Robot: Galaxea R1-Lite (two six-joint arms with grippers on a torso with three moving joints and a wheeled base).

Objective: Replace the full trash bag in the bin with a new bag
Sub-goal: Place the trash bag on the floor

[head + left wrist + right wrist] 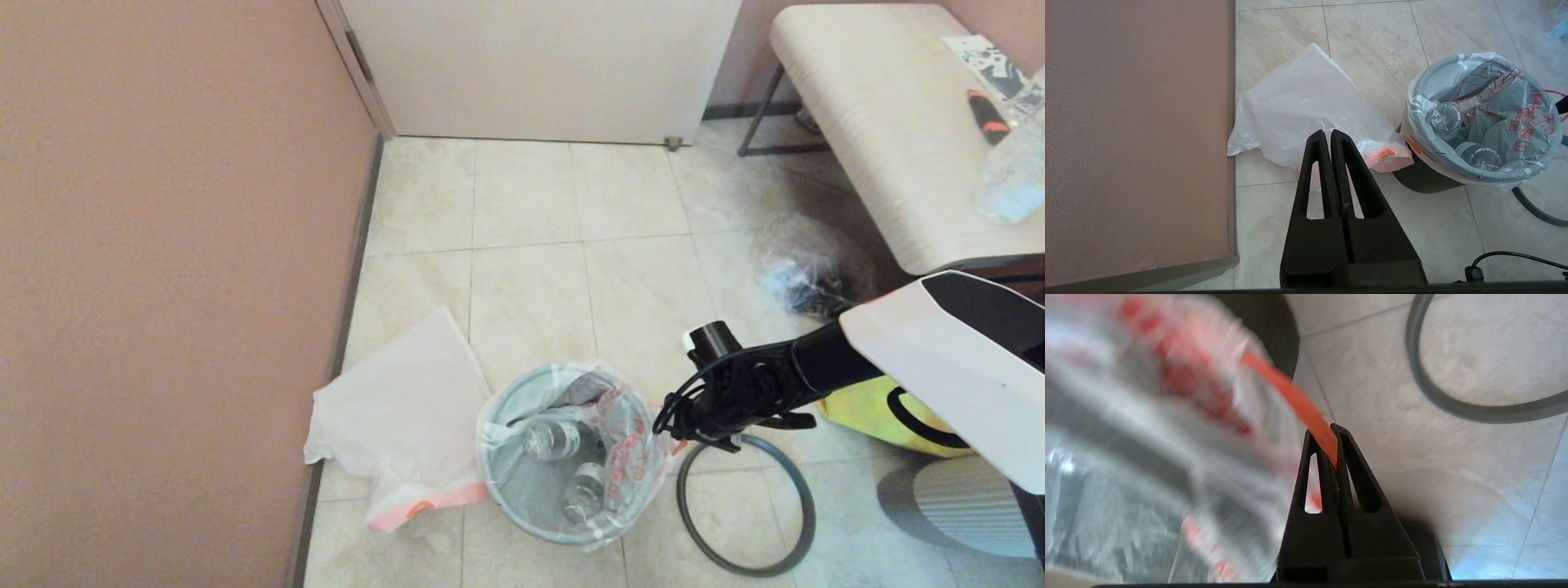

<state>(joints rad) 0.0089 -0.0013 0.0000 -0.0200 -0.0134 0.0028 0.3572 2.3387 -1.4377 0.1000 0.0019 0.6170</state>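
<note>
Full trash bag sits upright in the bin, mouth facing up. Only the right wrist view shows the right gripper clamped on its orange handle. Left gripper hangs closed, empty, above the new bag.

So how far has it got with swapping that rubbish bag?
Early on. Done: the grey hoop is off and lies on the floor beside the bin. In hand: the right tool has pinched the full trash bag by its orange handle, bag not yet lifted out. Left: removing it and fitting the new bag, which lies beside the bin.
</note>
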